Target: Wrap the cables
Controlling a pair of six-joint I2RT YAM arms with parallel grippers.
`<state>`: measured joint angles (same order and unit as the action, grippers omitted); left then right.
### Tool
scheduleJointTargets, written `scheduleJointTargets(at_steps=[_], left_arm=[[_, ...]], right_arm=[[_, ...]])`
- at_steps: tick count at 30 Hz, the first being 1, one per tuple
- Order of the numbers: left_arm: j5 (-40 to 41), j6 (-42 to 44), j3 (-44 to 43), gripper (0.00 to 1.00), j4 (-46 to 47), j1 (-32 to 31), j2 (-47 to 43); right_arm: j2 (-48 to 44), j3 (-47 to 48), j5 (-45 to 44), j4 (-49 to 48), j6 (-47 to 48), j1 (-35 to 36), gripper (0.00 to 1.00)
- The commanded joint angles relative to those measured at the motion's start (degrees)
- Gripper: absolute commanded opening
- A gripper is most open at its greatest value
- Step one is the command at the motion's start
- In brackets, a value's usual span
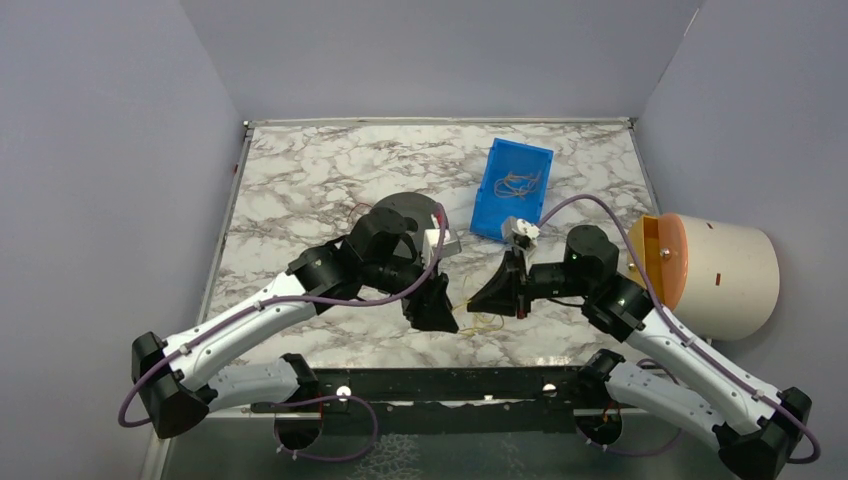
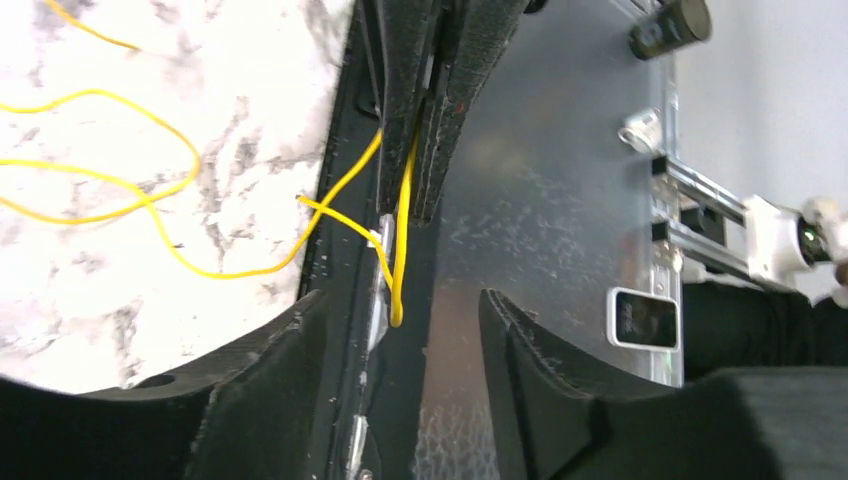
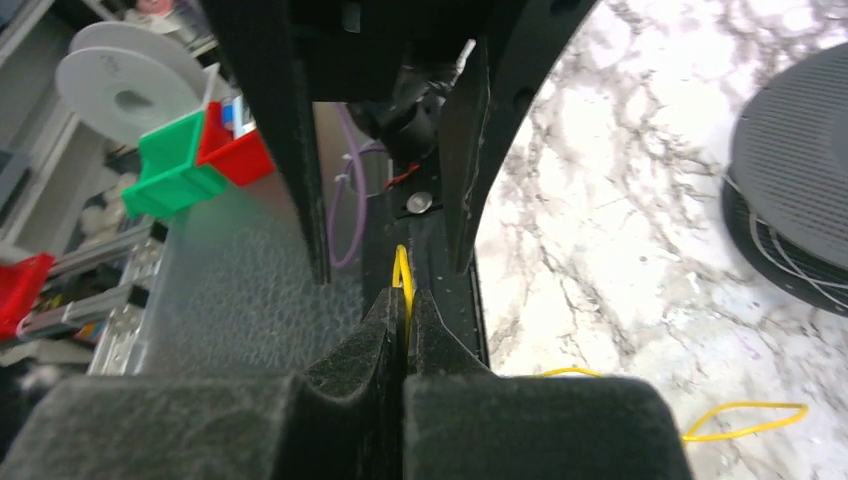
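A thin yellow cable [image 1: 480, 322] lies in loose loops on the marble table near its front edge. My right gripper [image 1: 497, 293] is shut on a loop of this cable, which sticks out between the closed fingertips in the right wrist view [image 3: 401, 268]. My left gripper [image 1: 437, 305] faces it, open. In the left wrist view the yellow cable [image 2: 402, 240] hangs from the right gripper's shut fingers [image 2: 432, 110], and its bent end reaches just in between my open left fingertips [image 2: 520, 330]. The rest of the cable [image 2: 110, 205] trails over the table.
A blue bin [image 1: 493, 205] holding more cables stands behind the right gripper. A black spool [image 1: 405, 210] sits behind the left gripper. A cream cylinder with an orange lid [image 1: 715, 270] stands at the right edge.
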<state>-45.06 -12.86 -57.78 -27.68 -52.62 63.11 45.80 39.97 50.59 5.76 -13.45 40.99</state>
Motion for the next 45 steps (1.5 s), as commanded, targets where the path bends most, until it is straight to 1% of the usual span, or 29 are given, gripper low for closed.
scheduleJointTargets(at_steps=[1,4,8,11,14,18,23,27,31,34,38,45], left_arm=[[12.3,1.1,-3.0,0.63,-1.6,-0.3,-2.7],[18.9,1.1,-3.9,0.69,-1.6,-0.3,-4.3],[31.2,0.6,-4.5,0.72,-1.3,-0.3,-6.7],[38.1,-0.3,-3.9,0.75,-0.3,-0.3,-8.2],[42.4,-0.7,-2.9,0.76,0.8,-0.3,-8.3],[48.3,-0.9,-2.9,0.76,0.3,-0.3,-6.1],[52.8,-0.3,-3.2,0.76,0.1,-0.4,-1.6],[58.4,0.2,-3.8,0.76,0.1,-0.5,3.4],[68.0,1.1,-3.9,0.76,0.2,-1.4,8.2],[73.5,1.0,-4.4,0.77,0.1,-2.5,12.4],[77.6,0.9,-5.8,0.8,0.2,-3.5,18.7],[83.4,4.7,-11.0,0.82,0.3,-5.5,28.5]], right_arm=[[-2.0,1.3,-10.5,4.5,0.0,0.4,0.01],[-2.7,2.0,-16.5,6.3,-0.6,0.4,0.01],[-3.9,2.7,-28.8,8.9,-2.9,0.4,0.01],[-4.5,2.7,-36.7,9.9,-5.6,0.4,0.01],[-4.4,2.8,-44.7,11.0,-9.1,0.4,0.01],[-4.6,2.3,-54.5,13.3,-14.9,0.4,0.01],[-5.0,0.9,-62.7,15.8,-19.8,0.4,0.01],[-5.0,-0.2,-67.5,18.2,-23.7,0.4,0.01],[-5.0,-0.6,-71.1,20.9,-26.9,0.4,0.01],[-5.3,-0.9,-71.6,21.6,-27.3,0.4,0.01],[-6.5,-2.2,-71.3,21.6,-27.5,0.4,0.01],[-9.9,-3.3,-72.0,23.6,-27.2,0.4,0.01]])
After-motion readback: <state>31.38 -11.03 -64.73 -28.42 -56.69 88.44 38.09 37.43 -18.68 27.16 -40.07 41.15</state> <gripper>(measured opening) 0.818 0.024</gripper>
